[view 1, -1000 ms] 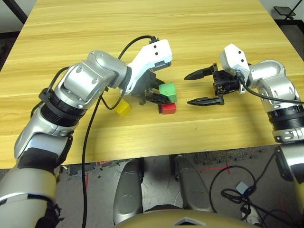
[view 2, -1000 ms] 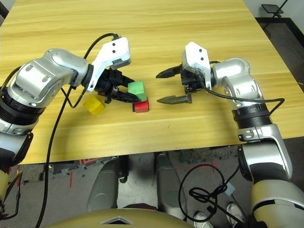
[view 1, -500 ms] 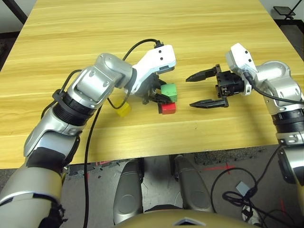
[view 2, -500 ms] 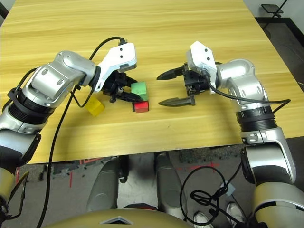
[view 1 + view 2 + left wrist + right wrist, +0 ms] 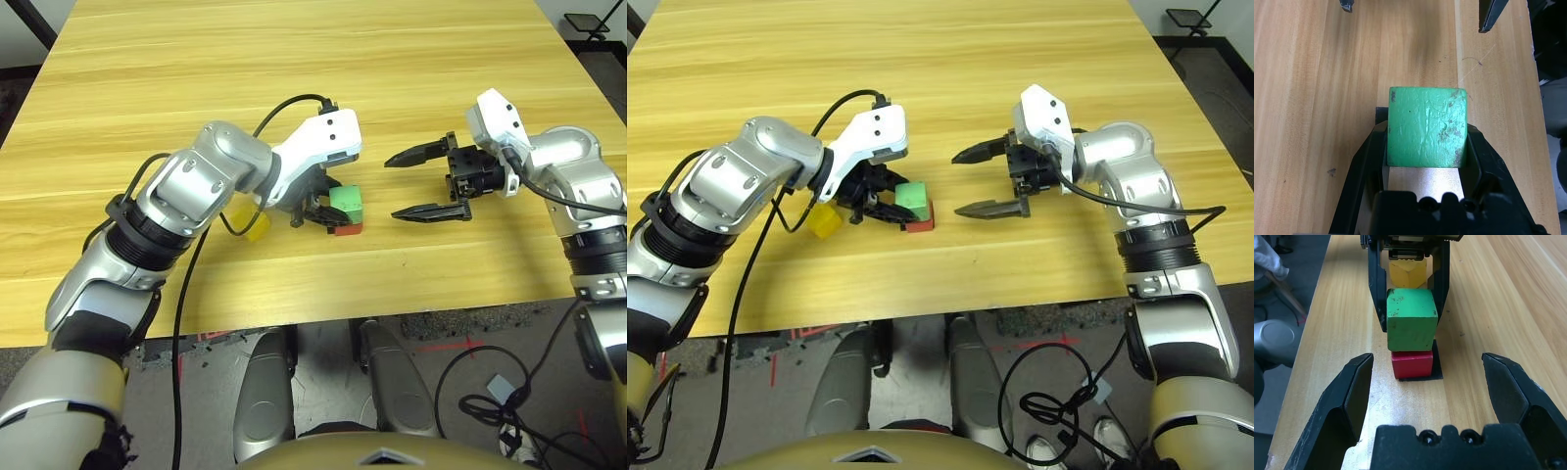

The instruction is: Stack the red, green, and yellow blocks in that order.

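green block [image 5: 1411,319] is clamped by the left gripper [image 5: 318,208] over the red block [image 5: 1411,363], yellow block [image 5: 823,220] tucked just behind; right gripper [image 5: 428,182] held wide apart nearby

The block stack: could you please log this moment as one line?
left gripper: shut on light green wooden cube | cube over bright red wooden cube | yellow wooden cube: on table | right gripper: open

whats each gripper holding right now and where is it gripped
The left gripper holds the green block by two opposite side faces, just above the red block. The right gripper is open and holds nothing.
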Controlling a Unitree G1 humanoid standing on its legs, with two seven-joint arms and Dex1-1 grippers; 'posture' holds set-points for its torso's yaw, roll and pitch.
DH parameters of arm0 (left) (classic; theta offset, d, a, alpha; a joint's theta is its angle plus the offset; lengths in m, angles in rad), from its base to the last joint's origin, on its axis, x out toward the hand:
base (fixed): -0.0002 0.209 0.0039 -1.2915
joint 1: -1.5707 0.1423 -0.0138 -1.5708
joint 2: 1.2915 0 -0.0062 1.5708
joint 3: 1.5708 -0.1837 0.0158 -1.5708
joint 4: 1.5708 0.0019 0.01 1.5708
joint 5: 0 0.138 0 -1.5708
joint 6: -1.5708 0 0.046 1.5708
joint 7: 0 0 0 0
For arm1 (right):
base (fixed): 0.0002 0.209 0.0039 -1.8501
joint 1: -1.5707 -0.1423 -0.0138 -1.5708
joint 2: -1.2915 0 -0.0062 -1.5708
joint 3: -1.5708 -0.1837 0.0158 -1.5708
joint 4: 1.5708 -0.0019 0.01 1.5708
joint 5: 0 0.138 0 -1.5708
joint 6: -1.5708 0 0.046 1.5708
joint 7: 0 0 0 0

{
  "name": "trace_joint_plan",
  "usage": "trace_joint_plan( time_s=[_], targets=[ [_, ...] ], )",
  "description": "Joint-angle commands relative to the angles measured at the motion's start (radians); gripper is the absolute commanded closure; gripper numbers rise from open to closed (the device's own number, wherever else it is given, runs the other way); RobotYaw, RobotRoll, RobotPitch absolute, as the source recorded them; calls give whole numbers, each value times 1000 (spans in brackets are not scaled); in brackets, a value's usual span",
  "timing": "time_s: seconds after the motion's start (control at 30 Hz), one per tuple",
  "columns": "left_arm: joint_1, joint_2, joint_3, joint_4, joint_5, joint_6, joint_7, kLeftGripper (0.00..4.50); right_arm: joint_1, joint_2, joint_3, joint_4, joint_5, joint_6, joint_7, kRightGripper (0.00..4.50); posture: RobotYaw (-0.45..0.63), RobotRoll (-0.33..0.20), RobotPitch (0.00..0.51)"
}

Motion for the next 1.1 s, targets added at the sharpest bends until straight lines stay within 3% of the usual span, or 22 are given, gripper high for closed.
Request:
trace_joint_plan(
  time_s=[0.03,0.43,0.67,0.77,0.97,1.1],
  targets=[
    [12,-8,-20,-15,11,-12,-3,2426,22,-7,-14,-31,6,14,-8,0,34,73,247],
    [7,-12,-37,18,45,-37,-18,2426,31,-7,-24,-37,6,24,-30,0,25,74,257],
    [14,-10,-2,-44,-2,31,-32,50,26,-3,-24,-30,5,22,-33,0,36,74,254],
    [6,-10,68,-86,-68,121,-19,50,20,-3,-24,-25,4,21,-31,0,41,71,254],
    [12,63,240,-131,-136,311,74,50,12,-5,-25,-21,6,27,-29,0,62,70,252],
    [60,196,295,-175,-131,396,138,50,-4,0,-21,1,1,23,-23,0,100,73,249]
  ],
)
